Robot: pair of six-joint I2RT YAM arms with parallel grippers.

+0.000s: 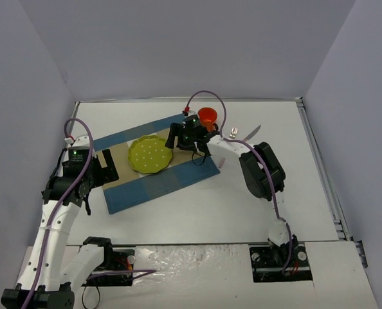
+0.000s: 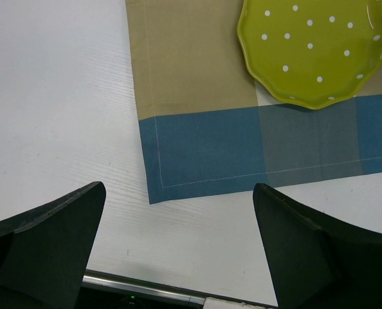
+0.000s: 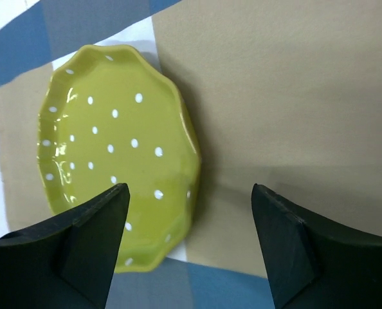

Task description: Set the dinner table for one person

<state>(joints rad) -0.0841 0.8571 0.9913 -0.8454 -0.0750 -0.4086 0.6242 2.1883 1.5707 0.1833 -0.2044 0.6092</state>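
Note:
The white dinner table (image 1: pixel 210 212) carries a blue-and-tan checked placemat (image 1: pixel 146 187). A lime green plate with white dots (image 1: pixel 150 155) lies on the placemat. My right gripper (image 1: pixel 177 138) is open and empty, hovering over the placemat just right of the plate; in the right wrist view the plate (image 3: pixel 114 161) lies under the left finger, with tan cloth (image 3: pixel 274 96) beyond it. My left gripper (image 1: pixel 106 170) is open and empty over bare table at the placemat's left end. In the left wrist view the placemat corner (image 2: pixel 178 161) and the plate (image 2: pixel 313 48) lie ahead of it.
An orange cup (image 1: pixel 208 117) stands behind the right wrist. A fork (image 1: pixel 233 134) and a knife (image 1: pixel 253 132) lie on the table right of the cup. Grey walls enclose the table on three sides. The table's metal edge (image 2: pixel 139 286) shows under the left gripper.

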